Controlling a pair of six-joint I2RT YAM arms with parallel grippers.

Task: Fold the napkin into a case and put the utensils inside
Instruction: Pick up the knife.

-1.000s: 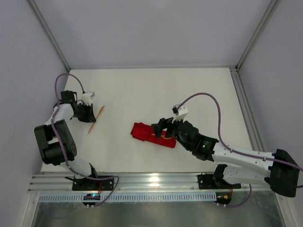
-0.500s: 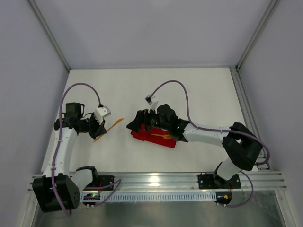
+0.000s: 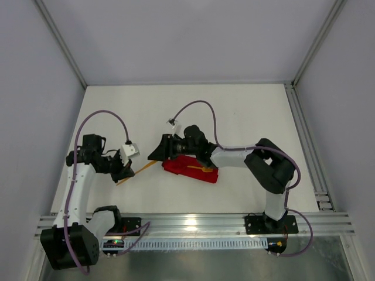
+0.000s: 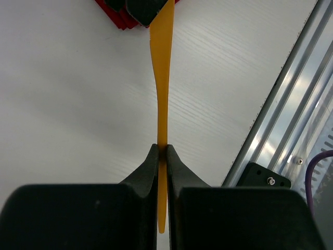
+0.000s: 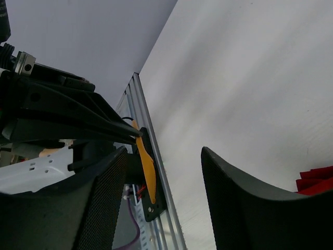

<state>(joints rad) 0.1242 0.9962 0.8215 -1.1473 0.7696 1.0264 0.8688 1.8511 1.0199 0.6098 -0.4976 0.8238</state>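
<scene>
The red napkin (image 3: pixel 186 169) lies folded at mid-table, with one orange utensil (image 3: pixel 200 169) lying on top of it. My left gripper (image 3: pixel 129 174) is shut on the handle of a second orange utensil (image 3: pixel 142 170), which it holds level, pointing at the napkin's left end. In the left wrist view this utensil (image 4: pixel 161 78) runs from the shut gripper (image 4: pixel 162 151) up to the napkin (image 4: pixel 115 14). My right gripper (image 3: pixel 154 154) is at the napkin's left end, open. In its wrist view the gripper (image 5: pixel 164 179) stands wide apart, the utensil's tip (image 5: pixel 146 169) near the left finger, untouched.
An aluminium rail (image 3: pixel 187 224) runs along the table's near edge, also seen as the rail (image 4: pixel 294 99) right of the left gripper. Grey walls and a frame post (image 3: pixel 304 117) bound the table on the other sides.
The left gripper carried its utensil right, toward the napkin. The right gripper moved left from over the napkin to its left end, and its jaws have narrowed a little.
</scene>
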